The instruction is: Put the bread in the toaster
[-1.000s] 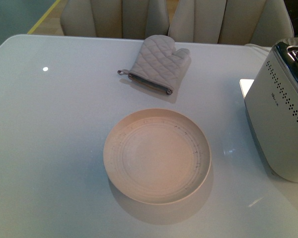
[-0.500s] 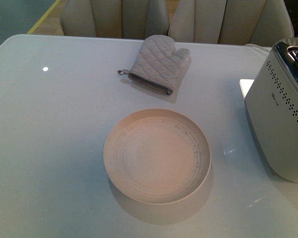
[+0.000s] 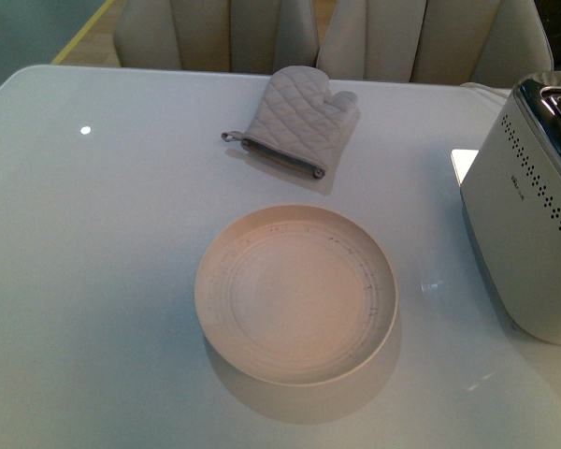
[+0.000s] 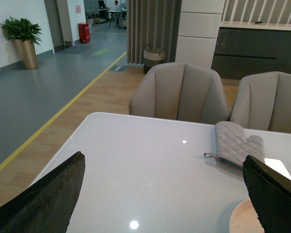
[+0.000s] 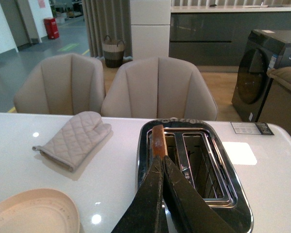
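Note:
The bread (image 5: 158, 140) stands on edge in one slot of the toaster (image 5: 231, 191), with only its brown crust showing above the chrome top. My right gripper (image 5: 161, 158) is shut and held high, well back from the toaster, its tips only lining up with the crust in its own view; no bread shows between them. From the front the white toaster (image 3: 528, 220) stands at the table's right edge, and neither arm is in view there. My left gripper (image 4: 160, 194) is open over the table's left part with nothing between its fingers (image 4: 48, 191).
A round beige plate (image 3: 385, 297) sits mid-table with nothing on it. A grey quilted oven mitt (image 3: 299, 122) lies behind it. Beige chairs (image 3: 215, 33) line the table's far edge.

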